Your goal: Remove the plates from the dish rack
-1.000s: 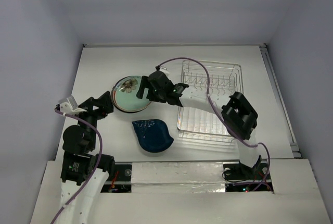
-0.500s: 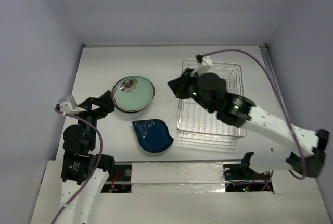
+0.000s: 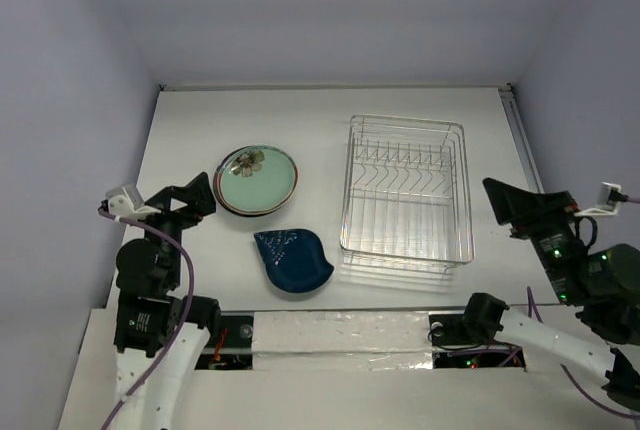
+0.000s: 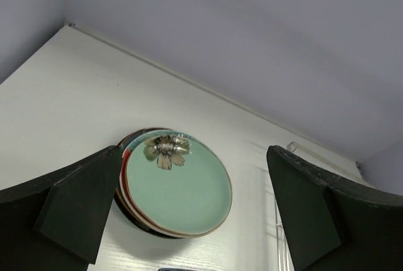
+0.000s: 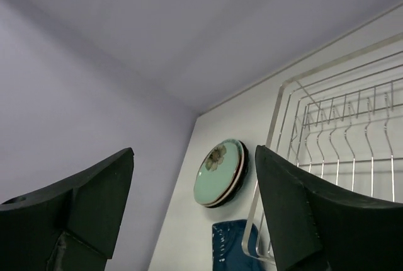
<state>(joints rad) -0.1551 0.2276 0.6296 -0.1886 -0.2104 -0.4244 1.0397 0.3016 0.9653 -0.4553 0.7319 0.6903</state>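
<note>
A stack of plates [image 3: 258,180] lies on the table left of the dish rack [image 3: 405,190], with a mint green flowered plate on top. The navy leaf-shaped dish [image 3: 293,260] lies in front of the stack. No plates show in the rack. My left gripper [image 3: 203,200] is open and empty, just left of the stack. My right gripper [image 3: 508,210] is open and empty, raised to the right of the rack. The stack also shows in the left wrist view [image 4: 173,186] and the right wrist view [image 5: 223,173], along with the rack [image 5: 334,145] and navy dish [image 5: 230,246].
The white table [image 3: 200,120] ends at a grey back wall and side walls. A rail [image 3: 530,170] runs along the table's right edge beside the rack. A purple cable loops by each arm.
My right arm has drawn back from the plate stack, across the rack, to the near right side with its jaws empty. The left arm has hardly moved.
</note>
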